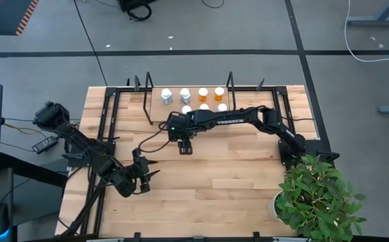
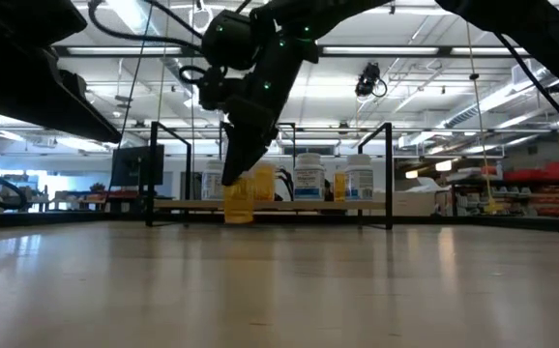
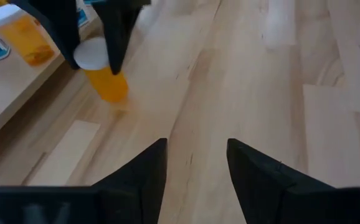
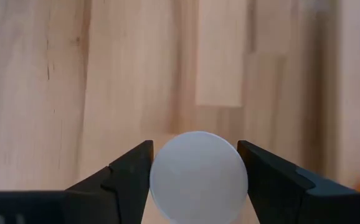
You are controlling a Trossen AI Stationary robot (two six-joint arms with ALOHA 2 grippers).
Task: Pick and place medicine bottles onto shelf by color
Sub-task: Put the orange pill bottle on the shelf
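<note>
The shelf lies at the table's far side, and several white-capped bottles stand on it, orange and white ones; the low view shows them behind the gripper. My right gripper is just in front of the shelf, shut on an orange bottle with a white cap. That bottle also shows in the left wrist view. My left gripper is open and holds nothing. It hovers over bare table nearer the near-left side, pointing toward the held bottle. My right gripper pinches the orange bottle by its white cap, one finger on each side. The fingers come from above, pointing down. The bottle is upright, its base at or just above the tabletop; I cannot tell which.
Black wire frames stand upright at the shelf's ends, and black rails run along the table's left and right sides. A potted plant fills the near-right corner. Bare slatted wood lies between the two grippers and the near edge.
</note>
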